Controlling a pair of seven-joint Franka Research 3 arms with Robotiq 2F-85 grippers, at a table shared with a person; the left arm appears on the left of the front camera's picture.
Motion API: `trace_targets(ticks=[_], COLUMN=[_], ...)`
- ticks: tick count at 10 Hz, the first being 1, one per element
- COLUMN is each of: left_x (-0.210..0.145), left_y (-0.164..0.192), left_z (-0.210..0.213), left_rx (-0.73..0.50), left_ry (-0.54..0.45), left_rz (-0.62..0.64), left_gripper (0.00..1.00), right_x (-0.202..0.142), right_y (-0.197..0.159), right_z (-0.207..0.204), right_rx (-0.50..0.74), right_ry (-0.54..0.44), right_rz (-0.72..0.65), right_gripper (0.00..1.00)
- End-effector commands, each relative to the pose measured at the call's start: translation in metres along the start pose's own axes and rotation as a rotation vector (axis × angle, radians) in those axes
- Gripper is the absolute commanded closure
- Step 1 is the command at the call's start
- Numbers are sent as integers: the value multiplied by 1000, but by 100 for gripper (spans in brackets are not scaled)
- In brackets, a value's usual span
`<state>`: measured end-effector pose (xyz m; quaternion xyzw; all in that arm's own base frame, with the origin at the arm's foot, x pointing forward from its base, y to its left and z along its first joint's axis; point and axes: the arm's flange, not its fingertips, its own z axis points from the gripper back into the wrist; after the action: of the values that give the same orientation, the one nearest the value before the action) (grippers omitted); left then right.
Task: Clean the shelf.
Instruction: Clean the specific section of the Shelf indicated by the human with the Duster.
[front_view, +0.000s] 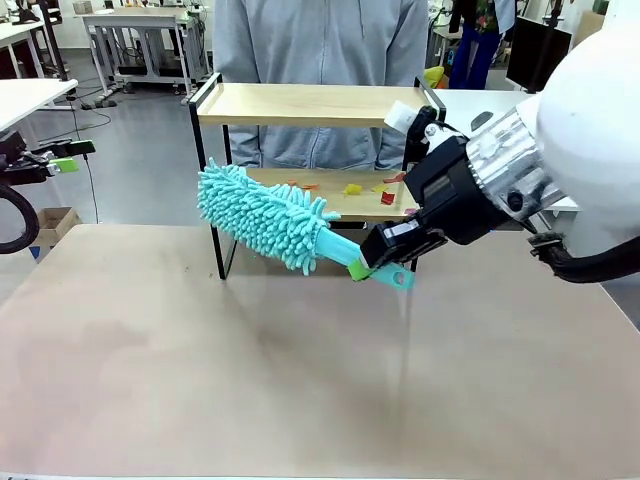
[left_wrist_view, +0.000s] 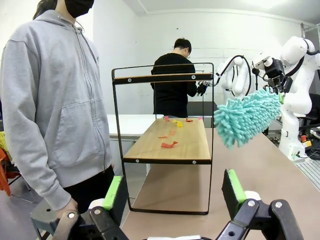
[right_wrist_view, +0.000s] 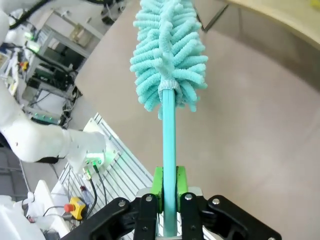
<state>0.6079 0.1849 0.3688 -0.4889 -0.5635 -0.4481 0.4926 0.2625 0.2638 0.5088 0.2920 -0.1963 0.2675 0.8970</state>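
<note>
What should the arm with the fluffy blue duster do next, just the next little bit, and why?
Probably ease the duster forward into the gap between the two boards of the shelf. The right gripper is shut on its handle, and the head hangs just outside the frame on the robot's side, while red and yellow scraps lie on the lower board.

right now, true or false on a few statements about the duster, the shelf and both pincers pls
1. The right pincer is shut on the duster handle. True.
2. The left pincer holds a cloth. False: it is open and empty.
3. Red and yellow scraps lie on the lower board of the shelf. True.
4. The duster head rests on the top board. False: it is in the air, off the shelf, on the robot's side.
5. A person stands at the shelf's far side. True.
</note>
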Motion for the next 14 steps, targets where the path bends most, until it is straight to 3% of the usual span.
trace_targets(ticks=[1,5,10,14], left_x=[3,3,3,3], left_y=[-2,-2,-2,-2], left_z=[-1,-1,-1,-1], left_rx=[-5,-5,-5,-5], left_ry=[4,4,4,4], left_rz=[-6,-6,-6,-6], left_gripper=[0,0,0,0], right_x=[5,30,89,119], right_y=[10,34,64,91], right_z=[-11,-27,-85,-120], right_rx=[-43,-121,-336,-427], right_ry=[-61,-167,-228,-253], right_rz=[-48,-103,-230,-255], right_gripper=[87,87,87,87])
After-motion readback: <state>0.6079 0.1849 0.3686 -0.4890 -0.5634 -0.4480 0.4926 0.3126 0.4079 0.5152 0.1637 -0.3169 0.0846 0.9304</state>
